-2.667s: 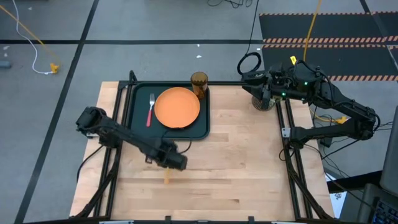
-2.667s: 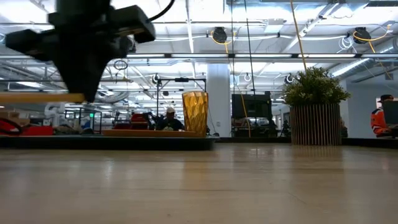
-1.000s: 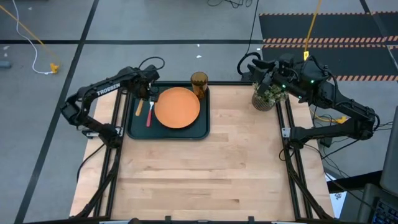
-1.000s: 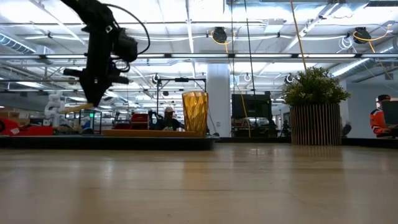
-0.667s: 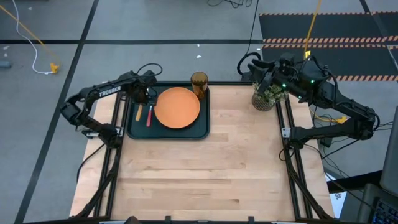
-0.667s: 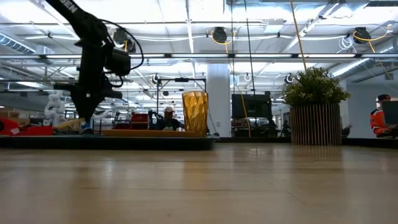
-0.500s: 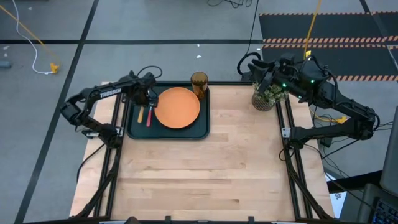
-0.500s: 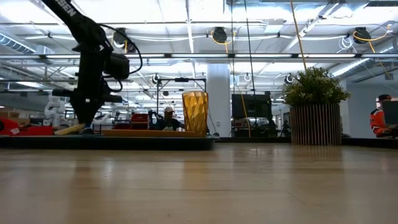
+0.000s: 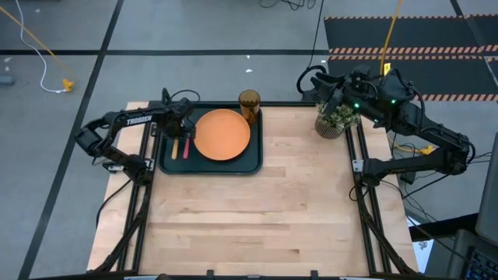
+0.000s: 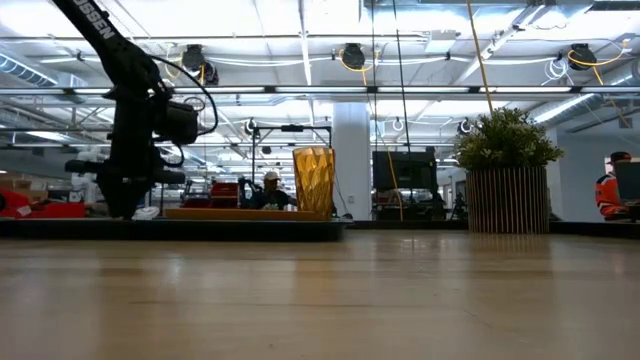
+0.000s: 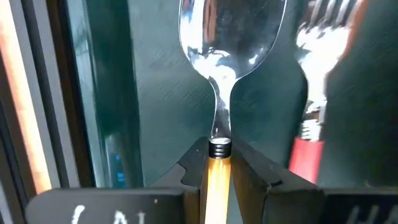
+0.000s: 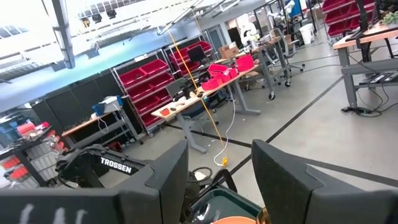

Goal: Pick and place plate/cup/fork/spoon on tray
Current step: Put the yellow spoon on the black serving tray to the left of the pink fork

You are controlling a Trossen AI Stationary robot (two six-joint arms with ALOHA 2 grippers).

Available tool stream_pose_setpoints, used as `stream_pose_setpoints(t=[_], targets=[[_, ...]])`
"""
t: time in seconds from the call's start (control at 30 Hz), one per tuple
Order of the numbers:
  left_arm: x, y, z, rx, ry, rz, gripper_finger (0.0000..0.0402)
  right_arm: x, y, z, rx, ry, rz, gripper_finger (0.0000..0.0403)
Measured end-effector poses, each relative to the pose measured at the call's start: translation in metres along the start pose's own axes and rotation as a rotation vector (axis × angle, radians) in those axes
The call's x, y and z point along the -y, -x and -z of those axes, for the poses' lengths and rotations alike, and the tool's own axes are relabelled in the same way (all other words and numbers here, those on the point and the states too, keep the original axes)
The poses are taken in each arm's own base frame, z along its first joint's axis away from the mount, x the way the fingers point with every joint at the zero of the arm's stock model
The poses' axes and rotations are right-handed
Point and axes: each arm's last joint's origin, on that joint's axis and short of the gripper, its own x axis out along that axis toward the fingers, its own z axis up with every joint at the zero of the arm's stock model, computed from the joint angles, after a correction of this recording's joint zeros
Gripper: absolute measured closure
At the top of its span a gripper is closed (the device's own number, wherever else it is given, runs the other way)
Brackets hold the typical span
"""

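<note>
Spoon (image 11: pixel 227 56) (clamped in left claw (image 11: pixel 219 165)) lies beside fork (image 11: pixel 314 93) on tray (image 9: pixel 250 159).

The word "TROSSEN" stands in white capitals along the left arm (image 9: pixel 134 120) in the high view, on the link that reaches across toward the tray. The same word, again in white capitals, shows in the right wrist view on the same left arm (image 12: pixel 115 165), near the bottom left. In the low view only part of the lettering can be made out on the slanting upper link of the arm (image 10: pixel 95 18), near the picture's top left corner; it cannot be read in full. No other text, number or sign can be read.
</note>
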Motion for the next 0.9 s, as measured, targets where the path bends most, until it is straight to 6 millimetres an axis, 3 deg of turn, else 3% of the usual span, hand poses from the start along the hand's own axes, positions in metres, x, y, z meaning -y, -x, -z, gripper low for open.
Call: stream_pose_setpoints(t=[0.9], targets=[[-0.0038, -0.0075, -0.0025, 0.033, 0.052, 0.019, 0.0342, -0.0001, 0.0, 0.0, 0.0, 0.0, -0.001, 0.0232]])
